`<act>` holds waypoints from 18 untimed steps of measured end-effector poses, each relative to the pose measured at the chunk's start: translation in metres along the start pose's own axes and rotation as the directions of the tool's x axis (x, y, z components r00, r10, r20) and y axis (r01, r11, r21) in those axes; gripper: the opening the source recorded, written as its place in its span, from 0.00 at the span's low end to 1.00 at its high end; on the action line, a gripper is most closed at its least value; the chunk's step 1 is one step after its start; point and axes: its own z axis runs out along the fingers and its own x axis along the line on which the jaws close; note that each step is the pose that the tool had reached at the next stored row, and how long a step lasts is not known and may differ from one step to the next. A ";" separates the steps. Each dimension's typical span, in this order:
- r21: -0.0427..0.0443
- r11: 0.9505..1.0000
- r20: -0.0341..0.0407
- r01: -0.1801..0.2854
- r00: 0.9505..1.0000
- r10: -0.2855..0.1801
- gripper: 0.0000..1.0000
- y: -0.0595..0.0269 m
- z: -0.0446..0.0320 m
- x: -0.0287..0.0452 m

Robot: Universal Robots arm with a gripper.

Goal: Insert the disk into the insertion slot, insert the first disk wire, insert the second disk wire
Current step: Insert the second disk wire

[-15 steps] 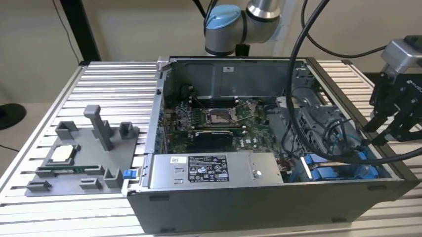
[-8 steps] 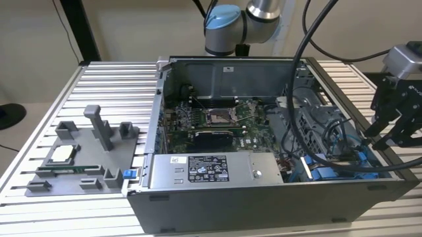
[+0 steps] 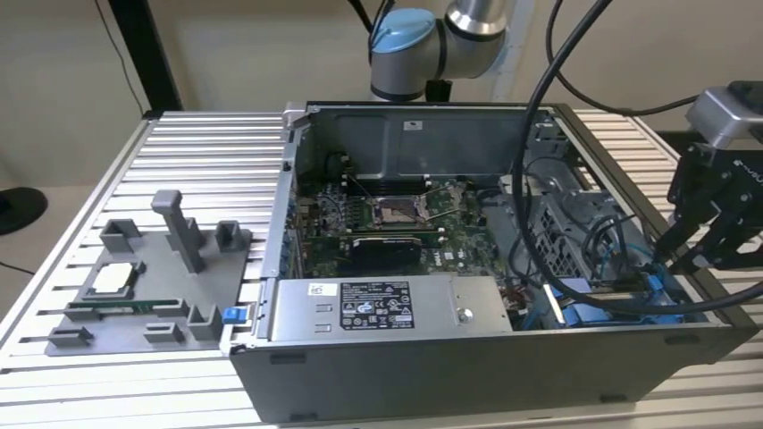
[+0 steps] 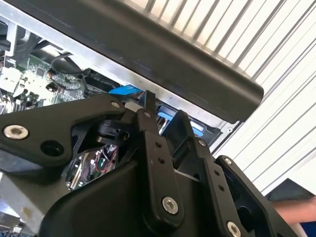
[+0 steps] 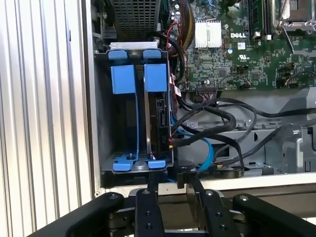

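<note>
The black pincer [image 5: 167,177], a little open and empty, hangs at the rim of the grey metal case [image 3: 477,375]. Inside, the flat grey blue-framed disk [image 5: 159,116] stands in the blue-railed slot [image 5: 118,128].

Exterior view: plain beige wall [image 3: 238,54] behind bench. Black vertical post [image 3: 146,54] against wall, at table's far corner on exterior view's left. Table [image 3: 203,152]: silver ribbed aluminium top, long parallel slats. Same slats [image 5: 44,98] in first wrist view, bright silver-white. Slats [image 4: 276,59] in second wrist view glare near white. Floor [image 3: 27,250] pale beige, at exterior view's left of table. Dark round base [image 3: 14,210] on floor at frame edge. Light soft, even, from above; shadows faint.
</note>
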 end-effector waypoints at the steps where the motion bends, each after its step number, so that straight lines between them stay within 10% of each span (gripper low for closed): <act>1: 0.000 1.000 0.000 -0.001 1.000 0.001 1.00 0.0000 0.0000 0.0000; 18: 0.001 1.000 0.002 -0.009 1.000 0.009 1.00 0.0003 0.0007 -0.0012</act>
